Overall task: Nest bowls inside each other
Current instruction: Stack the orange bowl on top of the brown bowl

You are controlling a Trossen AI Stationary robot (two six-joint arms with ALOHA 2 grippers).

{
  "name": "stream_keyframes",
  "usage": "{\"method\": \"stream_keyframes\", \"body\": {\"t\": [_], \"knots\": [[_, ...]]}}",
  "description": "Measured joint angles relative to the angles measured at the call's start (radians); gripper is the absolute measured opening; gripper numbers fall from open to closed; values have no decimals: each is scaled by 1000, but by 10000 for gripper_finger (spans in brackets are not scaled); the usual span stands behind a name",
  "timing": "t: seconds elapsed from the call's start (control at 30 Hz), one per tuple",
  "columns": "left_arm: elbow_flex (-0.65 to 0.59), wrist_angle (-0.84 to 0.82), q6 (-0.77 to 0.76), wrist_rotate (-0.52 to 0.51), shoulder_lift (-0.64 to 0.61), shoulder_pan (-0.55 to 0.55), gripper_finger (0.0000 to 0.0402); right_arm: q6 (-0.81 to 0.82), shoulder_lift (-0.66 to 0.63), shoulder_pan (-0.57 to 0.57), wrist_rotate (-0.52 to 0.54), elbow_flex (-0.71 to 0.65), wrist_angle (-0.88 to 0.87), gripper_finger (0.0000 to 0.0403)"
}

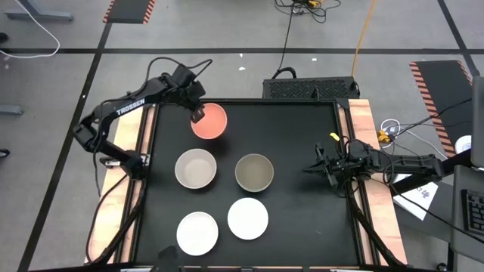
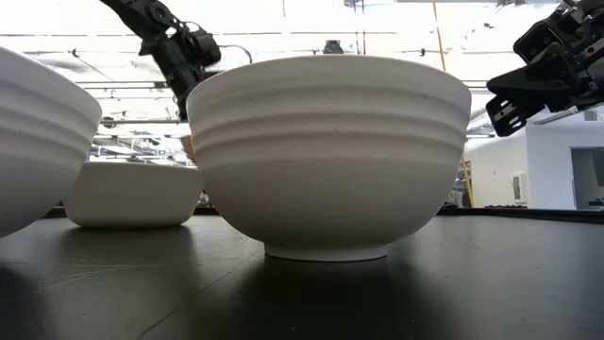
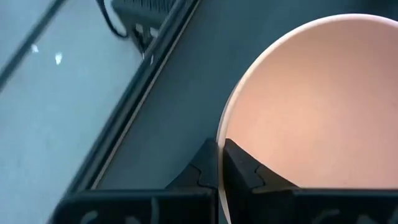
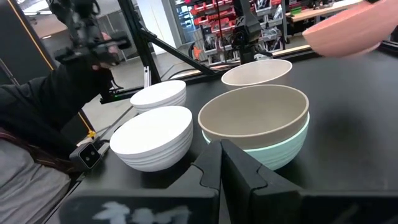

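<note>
Seen from above, the left pincer (image 1: 197,113) grips the rim of the salmon bowl (image 1: 211,121), lifted and tilted above the far-left part of the black table (image 1: 302,151). The beige bowl (image 1: 196,168) sits upright mid-table, beside the olive bowl (image 1: 254,172), which rests inside a mint bowl (image 4: 283,151). Two white bowls (image 1: 197,231) (image 1: 248,217) stand upright along the near edge. The right pincer (image 1: 321,166) hovers by the right edge with its fingers pressed together, holding nothing.

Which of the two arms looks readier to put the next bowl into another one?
The left. Its left gripper is shut on the salmon-orange bowl's rim, lifted off the table. The right gripper holds nothing, beside the olive-grey bowl.
</note>
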Motion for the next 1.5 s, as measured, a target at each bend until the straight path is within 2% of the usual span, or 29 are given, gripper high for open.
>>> {"method": "stream_keyframes", "body": {"t": [0.13,0.27,0.4,0.87,1.2,1.5], "knots": [[24,26,-4,9,-55,-50,5,0,0,0,0,0,0,0],[30,82,-24,99,-119,-89,5,1,0,0,0,0,0,0],[31,106,-40,135,-168,-118,5,3,0,0,0,0,0,0],[28,106,-44,149,-246,-276,5,5,0,0,0,0,0,0],[-130,334,-78,153,-358,-391,5,4,0,0,0,0,0,0],[-252,503,-115,153,-370,-463,5,0,0,0,0,0,0,0]]}}
